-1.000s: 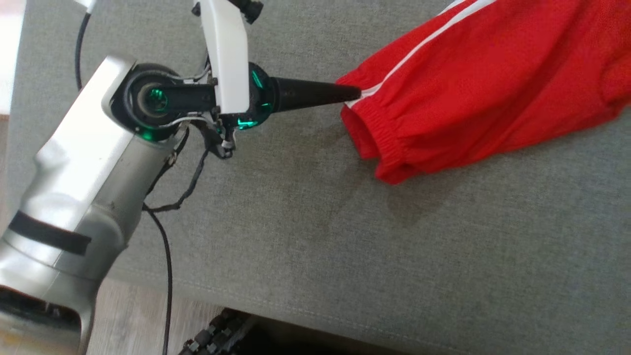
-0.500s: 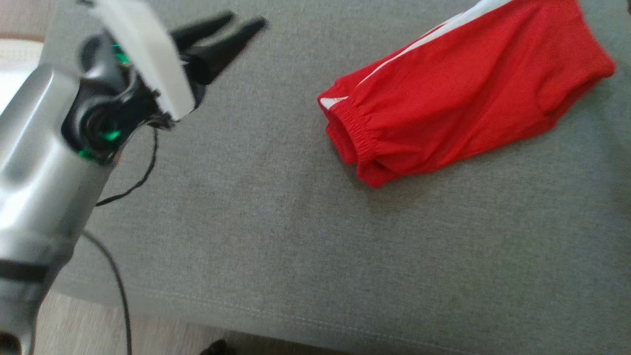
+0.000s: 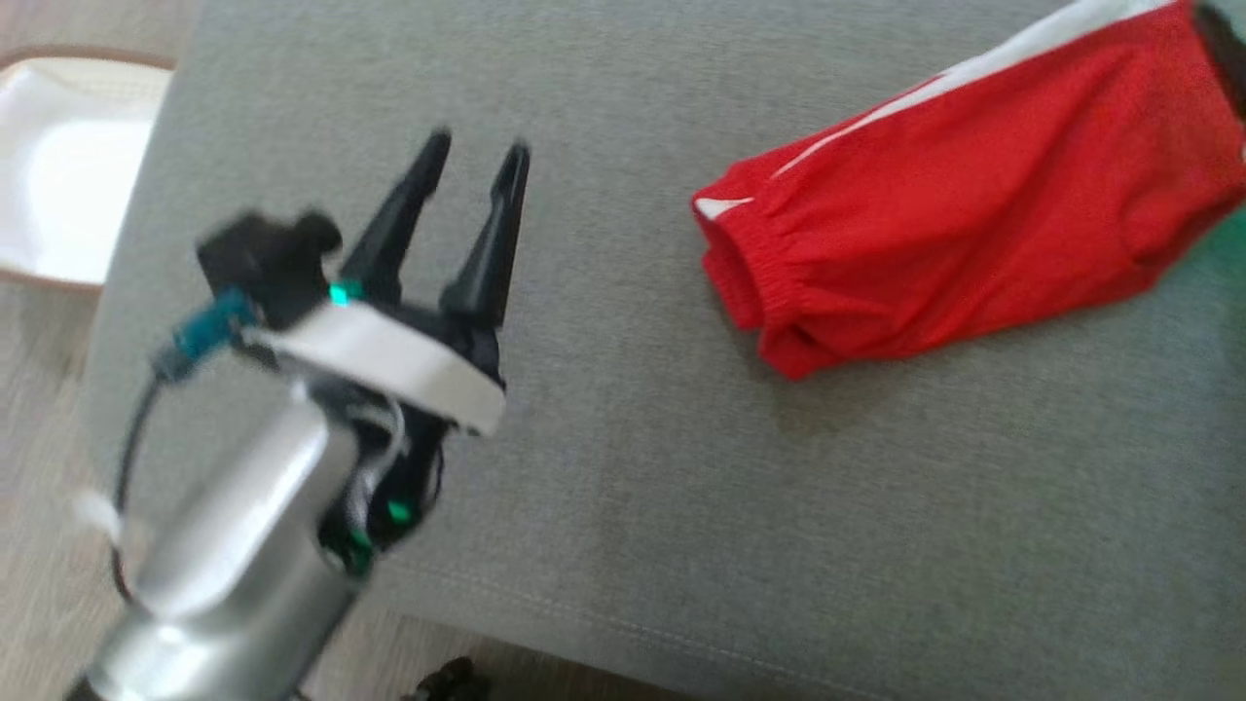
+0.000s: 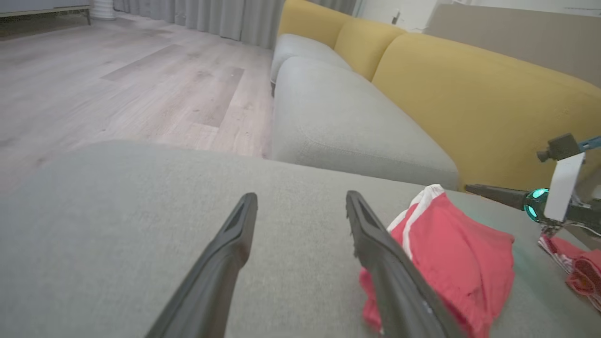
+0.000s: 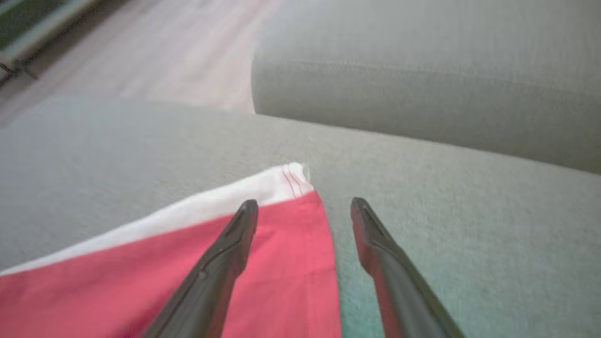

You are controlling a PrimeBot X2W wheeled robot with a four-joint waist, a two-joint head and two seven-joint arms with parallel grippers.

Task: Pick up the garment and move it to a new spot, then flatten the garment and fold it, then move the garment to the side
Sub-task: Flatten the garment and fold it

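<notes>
Left gripper (image 3: pixel 477 148) spread, empty, well left of garment (image 3: pixel 973 224). Right gripper (image 5: pixel 304 203) spread over right hem corner (nothing held). Looks folded: pinch all layers, both ends, lift level.

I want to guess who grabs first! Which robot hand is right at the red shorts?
The right gripper: its open fingers sit at the red garment's white-striped edge. The left gripper stands apart from it, over bare grey cushion.

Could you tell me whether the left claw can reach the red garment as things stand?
Probably yes: the left claw is open, and just bare grey cushion lies between it and the garment.
</notes>
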